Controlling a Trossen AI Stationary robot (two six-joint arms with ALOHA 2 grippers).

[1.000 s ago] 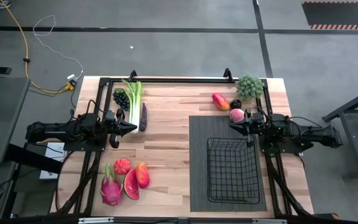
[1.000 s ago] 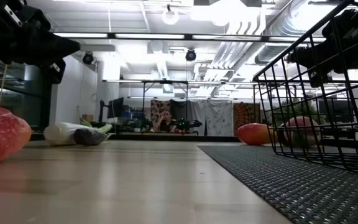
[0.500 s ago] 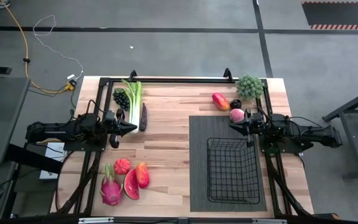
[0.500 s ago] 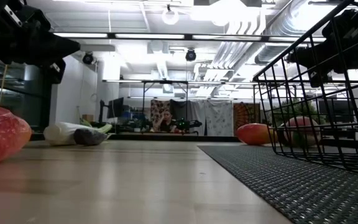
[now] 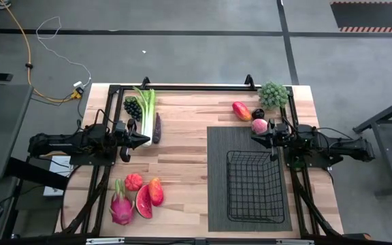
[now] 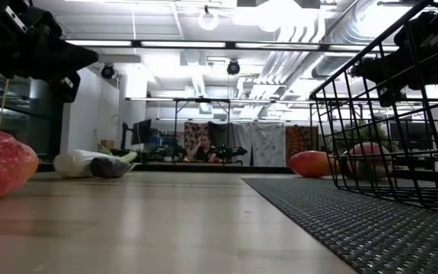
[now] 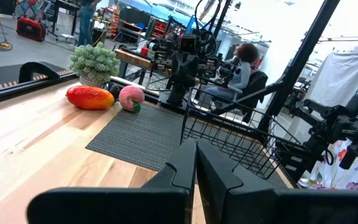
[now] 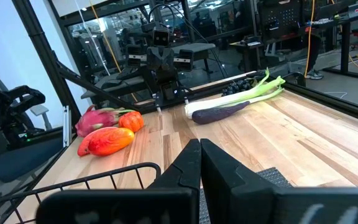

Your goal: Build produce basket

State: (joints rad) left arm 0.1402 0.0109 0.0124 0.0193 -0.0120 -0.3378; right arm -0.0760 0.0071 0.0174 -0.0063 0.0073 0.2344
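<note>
The black wire basket stands on the dark ribbed mat at the table's right. Celery, grapes and eggplant lie at the far left. Dragon fruit, watermelon slice and a red-orange mango lie near left. Another mango, a peach and a green bushy plant sit far right. My left gripper hovers shut beside the eggplant. My right gripper hovers shut by the peach, above the mat's far edge.
A black frame rail runs along the table's far edge. Bare wood lies between the two arms in the table's middle. A person sits in the room beyond the table.
</note>
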